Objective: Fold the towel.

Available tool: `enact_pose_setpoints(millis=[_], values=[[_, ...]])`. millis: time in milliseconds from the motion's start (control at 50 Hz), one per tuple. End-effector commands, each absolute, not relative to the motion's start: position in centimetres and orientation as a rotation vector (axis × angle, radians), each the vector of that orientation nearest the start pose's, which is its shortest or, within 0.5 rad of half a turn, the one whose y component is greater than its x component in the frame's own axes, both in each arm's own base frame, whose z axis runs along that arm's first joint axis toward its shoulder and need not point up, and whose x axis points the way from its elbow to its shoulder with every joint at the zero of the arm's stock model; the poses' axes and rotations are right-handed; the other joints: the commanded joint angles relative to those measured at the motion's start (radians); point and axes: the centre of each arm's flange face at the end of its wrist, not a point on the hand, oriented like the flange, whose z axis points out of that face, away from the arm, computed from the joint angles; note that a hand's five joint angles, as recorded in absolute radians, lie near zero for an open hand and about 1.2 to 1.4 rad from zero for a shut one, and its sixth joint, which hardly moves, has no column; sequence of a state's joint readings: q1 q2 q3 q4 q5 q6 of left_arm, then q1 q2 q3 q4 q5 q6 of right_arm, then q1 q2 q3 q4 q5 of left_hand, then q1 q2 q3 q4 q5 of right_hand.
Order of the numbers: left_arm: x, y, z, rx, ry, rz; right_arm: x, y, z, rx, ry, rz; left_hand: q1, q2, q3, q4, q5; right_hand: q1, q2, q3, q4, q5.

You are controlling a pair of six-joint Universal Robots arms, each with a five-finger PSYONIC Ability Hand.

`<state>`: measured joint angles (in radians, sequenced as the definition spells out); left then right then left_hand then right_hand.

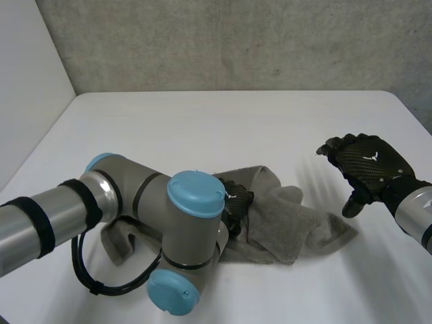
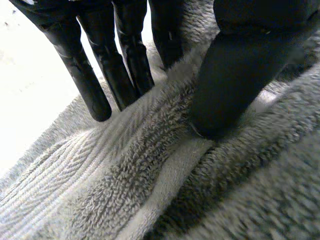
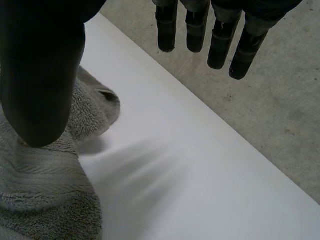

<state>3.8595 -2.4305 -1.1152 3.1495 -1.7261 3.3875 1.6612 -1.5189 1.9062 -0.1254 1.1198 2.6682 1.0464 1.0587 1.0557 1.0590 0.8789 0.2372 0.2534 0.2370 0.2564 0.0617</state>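
Towel (image 1: pixel 297 226) crumpled mid table (image 1: pixel 202 121), a middle ridge pinched between fingers (image 2: pixel 100 90) and thumb (image 2: pixel 230 85) of left hand (image 1: pixel 236 206): lift slowly, then bring in right hand (image 1: pixel 371 165), spread, empty, hovering beside, for a corner.

Towel (image 1: pixel 290 223): grey terry cloth, fuzzy, ribbed band. Table (image 1: pixel 202 128): smooth matt white. Wall (image 1: pixel 236 40): rough concrete.
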Motion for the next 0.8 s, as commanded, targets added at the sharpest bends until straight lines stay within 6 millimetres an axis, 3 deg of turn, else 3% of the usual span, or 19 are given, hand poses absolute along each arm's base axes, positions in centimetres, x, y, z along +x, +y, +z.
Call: enact_pose_setpoints(millis=[20, 200, 300, 360, 420, 600, 640, 700, 740, 760, 800], values=[[-40.1, -19.6, 12.3, 1.321, 2.453, -1.868, 19.5, -25.2, 20.8, -1.083, 2.128, -1.873, 0.35, 0.338, 0.341, 0.337, 0.343, -0.063, -0.079, -0.062, -0.082, -0.062], [-39.5, -19.5, 15.7, 1.289, 2.417, -1.942, 19.6, -25.6, 19.9, -1.146, 2.146, -1.85, 0.35, 0.338, 0.341, 0.337, 0.343, -0.063, -0.079, -0.062, -0.082, -0.062], [-37.8, -19.3, 21.0, 1.216, 2.363, -2.068, 19.7, -27.2, 20.6, -1.137, 2.151, -1.858, 0.35, 0.338, 0.341, 0.337, 0.343, -0.063, -0.079, -0.062, -0.082, -0.062], [-37.1, -19.3, 22.4, 1.191, 2.351, -2.094, 19.7, -27.6, 20.8, -1.129, 2.165, -1.832, 0.35, 0.338, 0.341, 0.337, 0.343, -0.063, -0.079, -0.062, -0.082, -0.062], [-34.8, -19.2, 26.2, 1.14, 2.276, -2.166, 20.1, -29.0, 21.8, -1.069, 2.215, -1.707, 0.35, 0.338, 0.341, 0.337, 0.343, -0.063, -0.079, -0.062, -0.082, -0.062], [-31.5, -19.1, 30.7, 1.109, 2.045, -2.229, 21.2, -32.3, 23.3, -0.827, 2.193, -1.525, 0.35, 0.338, 0.341, 0.337, 0.343, -0.063, -0.079, -0.062, -0.082, -0.062], [-30.3, -19.0, 32.7, 1.074, 1.963, -2.27, 21.9, -33.6, 23.2, -0.726, 2.161, -1.431, 0.35, 0.338, 0.341, 0.337, 0.343, -0.063, -0.079, -0.062, -0.082, -0.062], [-29.8, -19.0, 33.5, 1.048, 1.934, -2.287, 22.5, -34.0, 22.8, -0.685, 2.152, -1.369, 0.35, 0.338, 0.341, 0.337, 0.343, -0.063, -0.079, -0.062, -0.082, -0.062], [-28.7, -19.4, 34.8, 0.985, 1.9, -2.312, 24.9, -33.4, 21.8, -0.668, 2.123, -1.242, 0.35, 0.338, 0.341, 0.337, 0.343, -0.063, -0.079, -0.062, -0.082, -0.062], [-28.7, -19.4, 34.8, 0.985, 1.9, -2.312, 24.9, -33.4, 21.8, -0.668, 2.123, -1.241, 0.35, 0.338, 0.341, 0.337, 0.343, -0.063, -0.079, -0.062, -0.082, -0.062], [-27.8, -19.6, 36.0, 0.934, 1.866, -2.342, 27.0, -32.2, 20.5, -0.694, 2.114, -1.15, 0.35, 0.338, 0.341, 0.337, 0.343, -0.063, -0.079, -0.062, -0.082, -0.062]])
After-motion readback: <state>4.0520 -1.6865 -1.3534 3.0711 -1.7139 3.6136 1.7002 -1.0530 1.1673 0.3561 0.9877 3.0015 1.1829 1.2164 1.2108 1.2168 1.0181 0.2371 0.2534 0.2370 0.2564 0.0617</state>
